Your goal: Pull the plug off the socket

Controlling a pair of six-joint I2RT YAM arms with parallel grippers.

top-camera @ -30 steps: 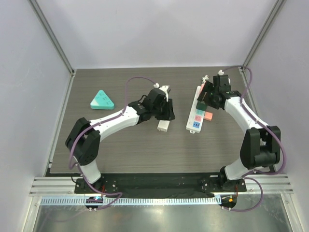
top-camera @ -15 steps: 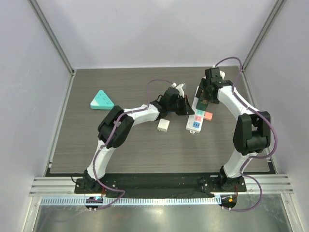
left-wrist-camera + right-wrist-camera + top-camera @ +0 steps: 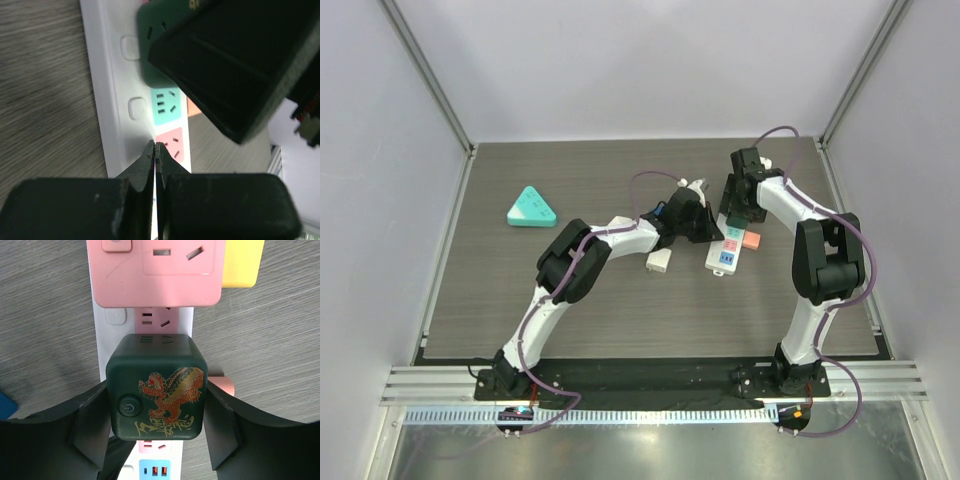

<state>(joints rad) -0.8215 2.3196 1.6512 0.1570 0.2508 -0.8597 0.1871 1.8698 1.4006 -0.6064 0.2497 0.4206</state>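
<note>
Now my right gripper [image 3: 156, 412] clamps the dark green plug [image 3: 156, 385] at its nine and three o'clock sides, seated in the power strip [image 3: 100, 340] toward two o'clock on the table [image 3: 520, 300], while my left gripper [image 3: 155, 150], pinched shut, seems to pin that strip, so next I judge a straight upward pull.

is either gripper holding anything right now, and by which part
The right gripper holds the dark green cube plug by its two opposite side faces, seated on the power strip. The left gripper is shut on nothing.

Left pincer [image 3: 155, 150] shut, arm stretched forward; right pincer [image 3: 156, 405] half-spread, gripping
</note>
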